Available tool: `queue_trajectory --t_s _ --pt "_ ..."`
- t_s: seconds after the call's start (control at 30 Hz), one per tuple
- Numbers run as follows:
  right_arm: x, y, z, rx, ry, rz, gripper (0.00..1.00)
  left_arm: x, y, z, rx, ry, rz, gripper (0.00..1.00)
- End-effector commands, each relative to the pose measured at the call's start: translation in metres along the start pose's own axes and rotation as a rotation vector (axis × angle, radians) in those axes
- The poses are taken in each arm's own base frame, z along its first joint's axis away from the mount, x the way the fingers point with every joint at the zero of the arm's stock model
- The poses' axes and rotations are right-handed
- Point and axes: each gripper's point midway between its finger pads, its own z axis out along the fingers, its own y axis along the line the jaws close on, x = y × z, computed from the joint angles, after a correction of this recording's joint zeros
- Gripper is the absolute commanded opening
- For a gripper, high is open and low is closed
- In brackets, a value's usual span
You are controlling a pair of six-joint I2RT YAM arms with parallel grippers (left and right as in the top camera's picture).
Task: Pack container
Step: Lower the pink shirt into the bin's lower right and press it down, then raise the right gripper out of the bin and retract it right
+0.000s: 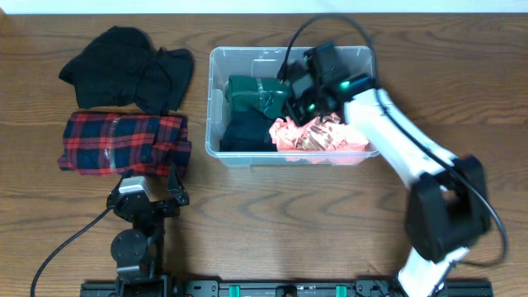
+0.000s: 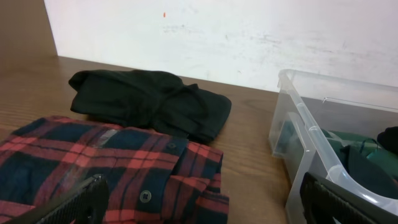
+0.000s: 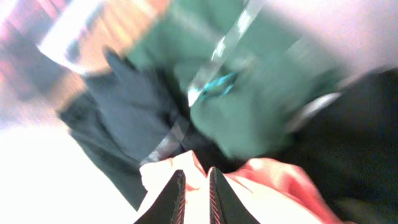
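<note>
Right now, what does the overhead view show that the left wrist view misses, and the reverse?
Only overhead: the right arm reaching into the container, and a pink garment lying inside it. Only left wrist: the buttons on the plaid shirt. Both: the white wall behind the table, the black garment, the plaid shirt, the container and a green garment inside it.

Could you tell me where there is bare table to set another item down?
Bare wood lies right of the container, and in front of it toward the near edge. Left of it, the black garment and plaid shirt crowd the table.
</note>
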Motion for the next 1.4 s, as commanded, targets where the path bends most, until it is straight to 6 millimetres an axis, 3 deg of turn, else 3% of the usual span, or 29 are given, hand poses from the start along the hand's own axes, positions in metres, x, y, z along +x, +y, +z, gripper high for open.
queue_trajectory --t_s 0.0,0.07,0.17,0.37,0.6,0.93,0.97,1.03,1.13,1.27,1.37 --pt "-0.034 -0.012 -0.07 0.117 -0.137 -0.028 0.14 0.015 0.005 0.001 -0.02 0.044 0.006 0.98" --pt "-0.022 -0.022 -0.086 0.176 -0.105 0.001 0.14 0.015 0.005 0.001 -0.02 0.044 0.006 0.98" --pt "0.002 -0.03 -0.096 0.19 -0.023 0.051 0.12 0.015 0.005 0.001 -0.02 0.044 0.006 0.98" --pt "0.048 -0.046 -0.086 0.192 0.127 0.156 0.11 0.015 0.005 0.001 -0.02 0.044 0.006 0.98" --pt "0.09 -0.058 -0.045 0.181 0.232 0.264 0.12 0.015 0.005 0.001 -0.02 0.044 0.006 0.98" --pt "0.138 -0.081 0.021 0.197 0.302 0.287 0.12 0.015 0.005 0.001 -0.02 0.044 0.006 0.98" --pt "0.137 -0.08 0.023 0.185 0.301 0.289 0.08 0.015 0.005 0.001 -0.02 0.044 0.006 0.98" --pt "0.128 -0.073 0.022 0.14 0.274 0.29 0.11 0.015 0.005 0.001 -0.02 0.044 0.006 0.98" --pt "0.092 -0.066 0.007 0.103 0.179 0.267 0.2 0.015 0.005 0.001 -0.02 0.044 0.006 0.98" --pt "0.034 -0.06 -0.039 0.122 0.022 0.212 0.27 0.015 0.005 0.001 -0.02 0.044 0.006 0.98" --pt "0.003 -0.073 -0.084 0.24 -0.082 0.19 0.33 0.015 0.005 0.001 -0.02 0.044 0.006 0.98"
